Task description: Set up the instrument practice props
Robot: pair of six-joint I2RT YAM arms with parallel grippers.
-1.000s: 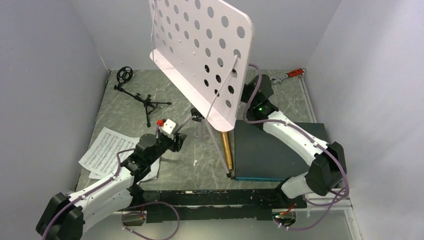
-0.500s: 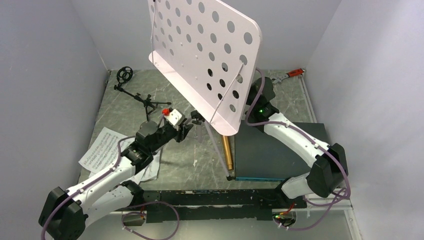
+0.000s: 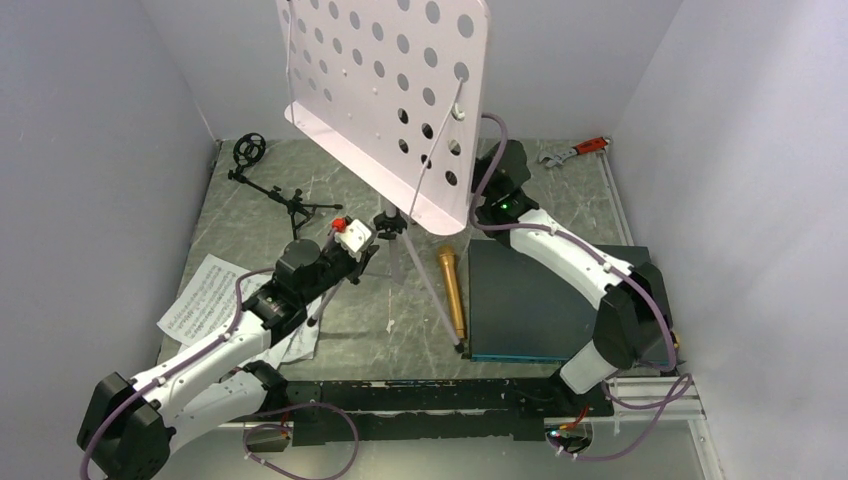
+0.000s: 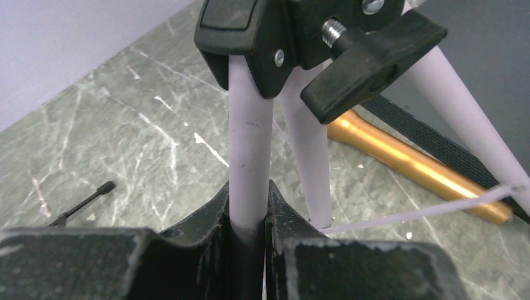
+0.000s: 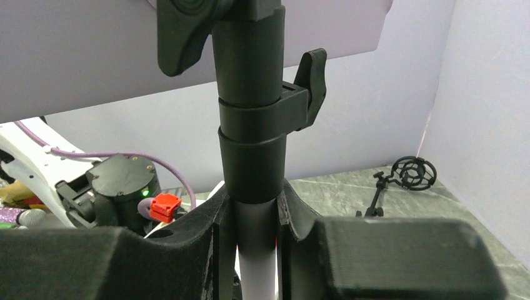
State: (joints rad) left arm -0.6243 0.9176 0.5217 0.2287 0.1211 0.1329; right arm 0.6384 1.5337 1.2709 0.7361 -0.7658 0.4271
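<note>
Music stand: the pale perforated music stand (image 3: pixel 385 90) is up on its pale tripod, mid-table, towering over both arms.
Left gripper: the left gripper (image 4: pixel 250 203) is clamped on 1 pale tripod leg (image 4: pixel 250 137), just below the black hub.
Right gripper: the right gripper (image 5: pixel 250 215) is closed around the central pole, right under the black collar clamp (image 5: pixel 253 119).
Handling: looks top-heavy, with a broad plate over thin legs. The tubes are stiff and smooth, so they are likely to slip. Hold it low on the leg and pole, never by the plate.
Microphone: the gold microphone (image 3: pixel 450 290) lies flat beside the dark board (image 3: pixel 540 300), near the tripod's feet.
Mic stand: the small black mic stand (image 3: pixel 285 195) sits far left, with its ring mount toward the corner. It is hard to tell from above whether it stands or lies.
Sheet music: the white pages (image 3: pixel 205 300) are near left, partly under the left arm.
</note>
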